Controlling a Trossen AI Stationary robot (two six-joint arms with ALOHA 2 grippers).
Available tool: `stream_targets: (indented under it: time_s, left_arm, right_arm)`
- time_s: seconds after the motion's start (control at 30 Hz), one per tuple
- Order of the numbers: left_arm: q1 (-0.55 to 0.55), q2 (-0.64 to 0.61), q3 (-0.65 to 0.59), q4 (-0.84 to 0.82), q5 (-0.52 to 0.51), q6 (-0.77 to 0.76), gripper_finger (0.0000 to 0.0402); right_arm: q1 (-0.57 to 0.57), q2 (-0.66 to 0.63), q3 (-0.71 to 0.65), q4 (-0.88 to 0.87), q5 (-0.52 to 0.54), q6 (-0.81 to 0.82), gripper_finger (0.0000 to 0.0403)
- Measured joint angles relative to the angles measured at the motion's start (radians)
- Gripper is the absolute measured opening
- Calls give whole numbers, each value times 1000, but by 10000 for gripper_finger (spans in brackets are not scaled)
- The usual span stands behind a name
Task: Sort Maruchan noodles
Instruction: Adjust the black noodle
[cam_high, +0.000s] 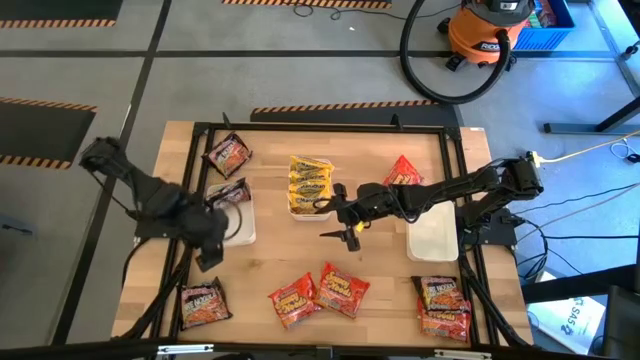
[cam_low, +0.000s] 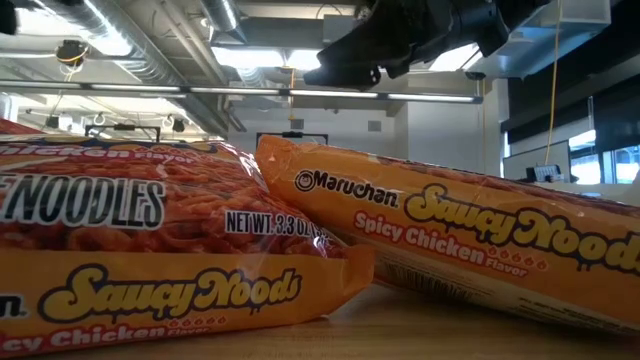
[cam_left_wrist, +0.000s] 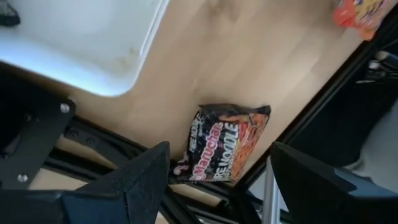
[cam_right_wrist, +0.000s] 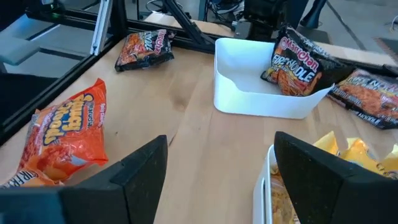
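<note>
The right claw is held open and empty over the middle of the counter, just beside the centre tray, in which yellow packets have been stacked. The left claw is also open and empty, hovering at the near edge of the left tray, into which one dark packet has been placed.

The sort is judged to be partly done. The yellow packets appear gathered, and one dark packet has been binned. The right tray is seen bare, so no orange packet has yet been placed in it, if that is the tray meant for them.

Still loose on the counter are a dark packet at the far left, another dark packet at the near left corner, a pair of orange packets near the front middle, one red-orange packet beyond the right arm, and a pile of packets at the near right corner.

A black frame is run round the counter, and its rails lie close to the corner packets, so reaching those may be awkward. The right arm is stretched across the right tray. On the floor beyond, an orange vacuum with its hose is stood well clear.
</note>
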Motion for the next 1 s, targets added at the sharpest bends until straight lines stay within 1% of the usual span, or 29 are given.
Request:
stream_targets:
  time_s: [0.13,0.3,0.43,0.6,0.87,1.0]
  left_arm:
    - [-118,7,-31,41,-20,-126,271]
    - [-220,8,-128,211,-22,-254,271]
    - [-272,9,-226,320,-14,-308,271]
    - [-289,9,-341,396,27,-335,271]
    - [-289,8,-468,500,97,-335,271]
    - [-289,8,-539,613,106,-328,271]
  right_arm:
    - [1,0,0,21,-10,39,271]
    - [22,0,0,17,-9,63,271]
    - [58,6,0,42,-9,64,271]
    - [88,40,0,100,-8,65,271]
    - [92,117,0,192,2,89,271]
    - [92,136,0,224,1,107,271]
